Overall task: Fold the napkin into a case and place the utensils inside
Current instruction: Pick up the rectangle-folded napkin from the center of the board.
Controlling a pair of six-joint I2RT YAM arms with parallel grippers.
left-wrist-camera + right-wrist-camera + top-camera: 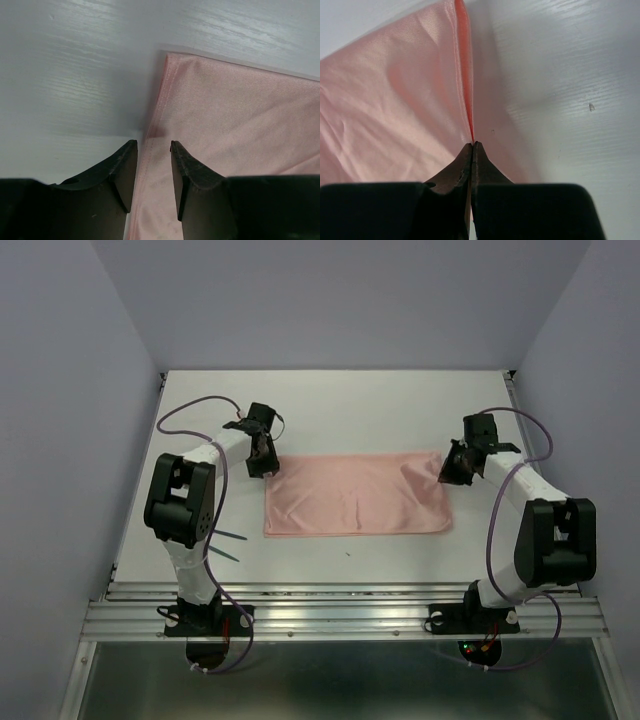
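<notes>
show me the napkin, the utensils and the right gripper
napkin (350, 498), top view, middle of the cloth
utensils (228, 555), top view, one slender handle
right gripper (473, 145), right wrist view, between the fingertips, shut on the napkin's edge

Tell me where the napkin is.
In the top view the napkin lies centred between the left gripper, open at its far-left corner, and the right gripper, shut on its far-right corner.

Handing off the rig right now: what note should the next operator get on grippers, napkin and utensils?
Left gripper: open, jaws straddling the napkin's far-left edge, not gripping.
Right gripper: shut on the napkin's far-right corner, which is raised.
Napkin: wide rectangle in the middle of the table, seemingly folded once, not yet a narrow case.
Utensils: on the table by the left arm, outside the napkin.
Left to do: finish folding, put utensils inside.
</notes>
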